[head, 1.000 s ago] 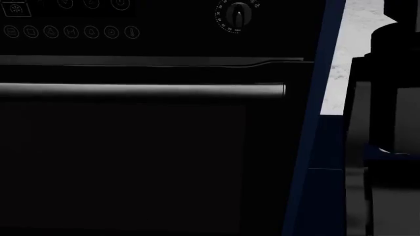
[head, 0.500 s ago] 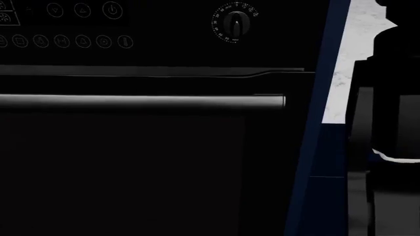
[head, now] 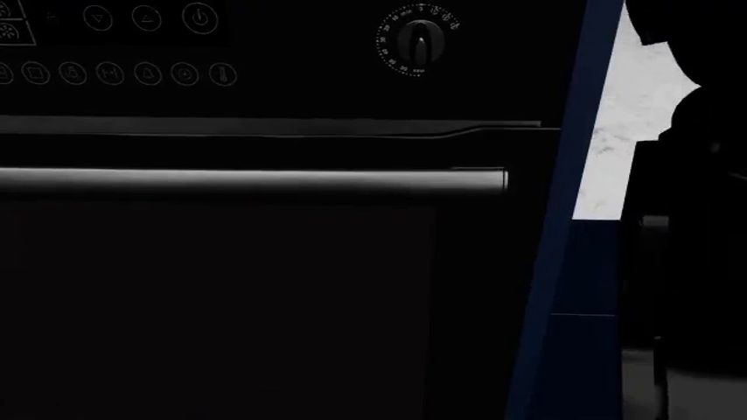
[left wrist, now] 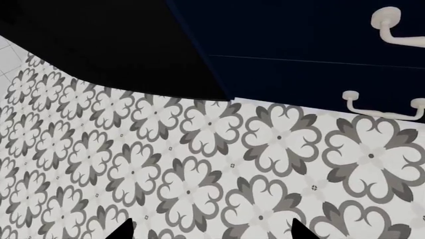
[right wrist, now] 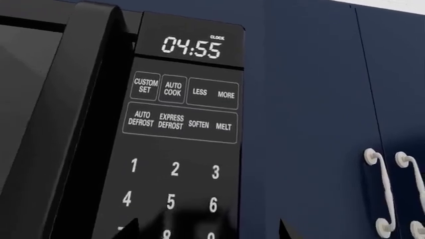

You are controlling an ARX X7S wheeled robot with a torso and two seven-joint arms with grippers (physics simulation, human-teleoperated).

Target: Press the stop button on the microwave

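The right wrist view faces the black microwave [right wrist: 73, 124] close up. Its control panel [right wrist: 182, 149] shows a clock reading 04:55, rows of function keys and number keys. The stop button is out of view, below the visible keys. My right gripper [right wrist: 207, 230] is open, its two dark fingertips [right wrist: 129, 230] framing the lower number keys a short way off the panel. In the left wrist view my left gripper [left wrist: 210, 231] is open over the patterned floor, holding nothing. The head view shows only the dark right arm [head: 701, 245].
A black oven fills the head view, with a knob [head: 418, 40] and a long handle bar [head: 257, 180]. Navy cabinet edge [head: 572, 262] and marble surface [head: 618, 131] lie to its right. Navy doors with white handles [right wrist: 378, 194] flank the microwave. Navy drawers [left wrist: 381, 104] stand above the floor tiles [left wrist: 199, 169].
The head view rose a little, then held still. The dark right arm at the view's right edge has shifted, now covering more of the marble and the pale band seen before.
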